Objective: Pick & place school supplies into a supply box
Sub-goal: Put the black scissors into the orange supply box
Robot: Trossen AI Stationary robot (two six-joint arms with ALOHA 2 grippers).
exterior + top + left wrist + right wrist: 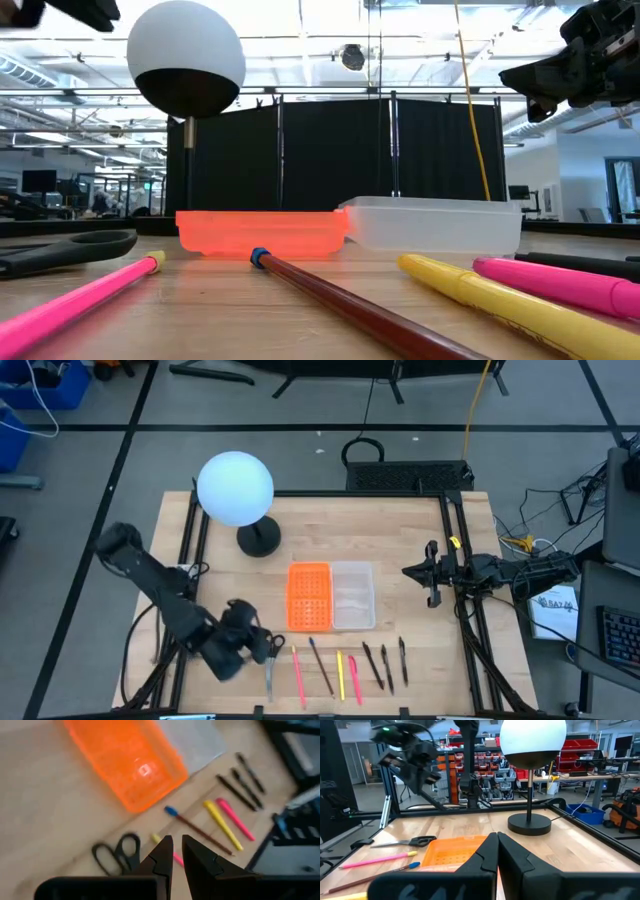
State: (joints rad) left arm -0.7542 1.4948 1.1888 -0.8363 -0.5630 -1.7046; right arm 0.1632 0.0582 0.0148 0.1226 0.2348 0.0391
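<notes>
We hover our left gripper [262,644], fingers narrowly parted and empty, over the black-handled silver scissors [270,663] near the table's front edge, not yet ready to grasp. The clear plastic box and orange gridded tray wait mid-table; our right gripper [432,573] idles closed near the right edge.

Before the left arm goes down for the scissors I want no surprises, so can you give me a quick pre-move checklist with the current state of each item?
1. Left tool near the scissors, holding nothing: ok.
2. Left tool's fingers wide enough for a grasp: not ok; only a narrow gap shows in the left wrist view.
3. Scissors lie flat, apart from the pink pencil: ok.
4. Clear box free of supplies: ok.
5. Right tool shut, parked beside the box, away from the pens: ok.
6. Globe lamp off the path: ok.
</notes>
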